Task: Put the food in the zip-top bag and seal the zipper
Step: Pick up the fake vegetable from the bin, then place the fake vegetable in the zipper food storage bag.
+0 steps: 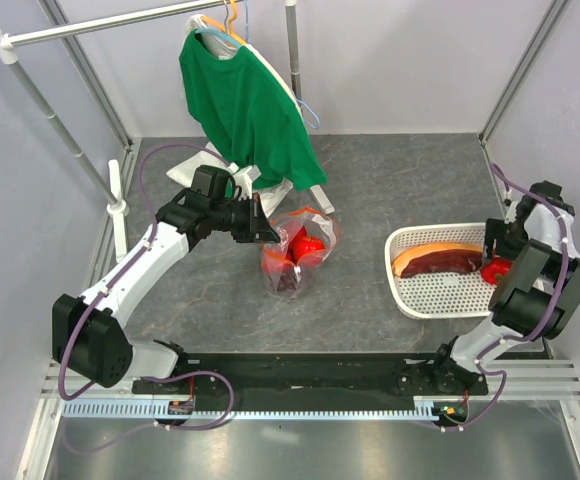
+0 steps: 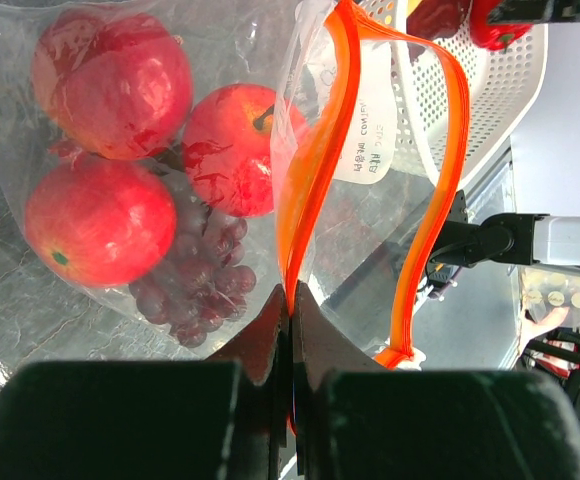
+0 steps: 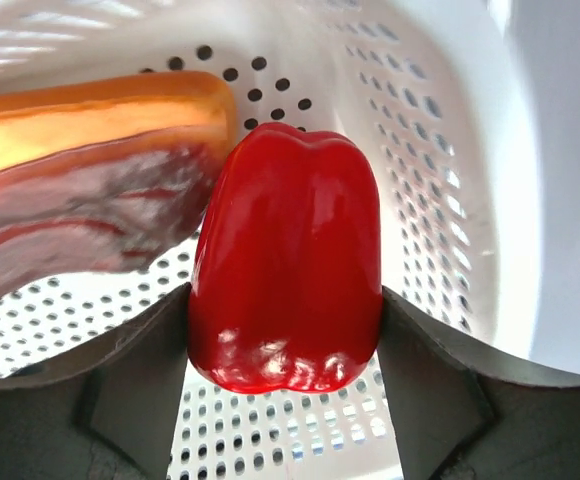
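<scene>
The clear zip-top bag [image 1: 296, 252] lies mid-table holding three red apples [image 2: 110, 75] and a dark grape bunch [image 2: 195, 285]. Its mouth is open, and the orange-red zipper [image 2: 315, 170] forms a loop with the white slider [image 2: 410, 356] at its near end. My left gripper [image 1: 263, 228] is shut on one zipper strip at the bag's edge, as the left wrist view shows [image 2: 292, 300]. My right gripper [image 3: 285, 310] is shut on the red bell pepper [image 3: 285, 260] inside the white basket [image 3: 440, 150], at the right of the table [image 1: 497, 262].
The white perforated basket [image 1: 415, 300] also holds a brown and orange meat slab [image 1: 438, 260]. A green shirt [image 1: 245, 110] hangs on a hanger from a rail [image 1: 110, 22] at the back, with white cloth [image 1: 270, 188] below it. Grey walls enclose the table.
</scene>
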Controlling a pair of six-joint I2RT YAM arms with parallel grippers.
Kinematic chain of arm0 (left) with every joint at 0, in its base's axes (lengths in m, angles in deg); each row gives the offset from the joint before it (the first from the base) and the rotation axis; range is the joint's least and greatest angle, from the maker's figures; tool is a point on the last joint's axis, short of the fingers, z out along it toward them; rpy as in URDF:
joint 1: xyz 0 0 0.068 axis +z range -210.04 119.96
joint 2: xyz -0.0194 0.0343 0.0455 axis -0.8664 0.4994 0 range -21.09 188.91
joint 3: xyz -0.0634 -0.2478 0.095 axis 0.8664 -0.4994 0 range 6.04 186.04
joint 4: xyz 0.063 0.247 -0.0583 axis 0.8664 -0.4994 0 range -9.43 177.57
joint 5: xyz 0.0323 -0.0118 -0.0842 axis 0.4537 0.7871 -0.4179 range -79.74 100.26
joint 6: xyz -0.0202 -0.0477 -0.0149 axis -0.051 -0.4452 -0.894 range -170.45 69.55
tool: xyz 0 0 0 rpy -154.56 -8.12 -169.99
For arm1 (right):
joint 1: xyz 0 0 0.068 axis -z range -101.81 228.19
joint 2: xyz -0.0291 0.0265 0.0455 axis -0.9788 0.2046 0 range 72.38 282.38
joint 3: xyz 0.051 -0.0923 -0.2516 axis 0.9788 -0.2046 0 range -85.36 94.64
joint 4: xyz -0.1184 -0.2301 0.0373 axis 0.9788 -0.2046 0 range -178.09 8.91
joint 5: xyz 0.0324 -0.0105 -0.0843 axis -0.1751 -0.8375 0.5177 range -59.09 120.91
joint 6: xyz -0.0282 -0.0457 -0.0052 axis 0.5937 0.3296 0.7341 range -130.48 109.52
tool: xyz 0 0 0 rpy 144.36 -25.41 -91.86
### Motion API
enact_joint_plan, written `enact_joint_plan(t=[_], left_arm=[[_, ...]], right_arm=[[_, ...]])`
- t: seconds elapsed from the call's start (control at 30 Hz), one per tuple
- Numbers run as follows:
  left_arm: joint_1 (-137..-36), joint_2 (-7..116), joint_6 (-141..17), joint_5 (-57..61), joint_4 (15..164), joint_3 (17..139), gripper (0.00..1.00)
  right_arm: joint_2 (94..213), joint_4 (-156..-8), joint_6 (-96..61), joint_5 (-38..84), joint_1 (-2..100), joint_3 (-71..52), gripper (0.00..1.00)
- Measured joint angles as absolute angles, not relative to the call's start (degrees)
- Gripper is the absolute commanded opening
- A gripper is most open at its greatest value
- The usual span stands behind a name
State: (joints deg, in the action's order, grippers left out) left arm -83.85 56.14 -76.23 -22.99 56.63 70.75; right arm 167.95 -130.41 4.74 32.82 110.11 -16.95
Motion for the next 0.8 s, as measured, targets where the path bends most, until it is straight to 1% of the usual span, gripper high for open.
enact_joint_plan(t=[0.13,0.23,0.33,0.4,0.5,0.6,0.8], left_arm=[[-83.85,56.14,-76.19,-23.04,56.61,70.75,0.02],[-83.85,56.14,-76.19,-23.15,56.61,70.75,0.02],[-83.85,56.14,-76.19,-23.28,56.61,70.75,0.02],[-83.85,56.14,-76.19,-23.30,56.61,70.75,0.02],[-83.85,56.16,-76.14,-23.30,56.61,70.75,0.02],[-83.85,56.16,-76.12,-23.30,56.46,70.75,0.02],[-83.85,56.16,-75.68,-23.30,56.04,70.81,0.02]], right_arm=[[164.17,-133.90,5.88,31.25,110.09,-13.81,0.65],[158.90,-138.36,6.62,26.44,109.89,-8.76,0.62],[157.22,-142.04,6.40,21.67,108.67,-3.53,0.61],[156.83,-143.46,5.88,17.13,106.05,-0.67,0.59],[156.45,-143.92,3.91,9.83,99.51,0.88,0.58],[156.39,-142.32,-0.59,2.02,89.33,0.95,0.59],[154.49,-133.75,-8.96,-5.43,72.17,1.49,0.60]])
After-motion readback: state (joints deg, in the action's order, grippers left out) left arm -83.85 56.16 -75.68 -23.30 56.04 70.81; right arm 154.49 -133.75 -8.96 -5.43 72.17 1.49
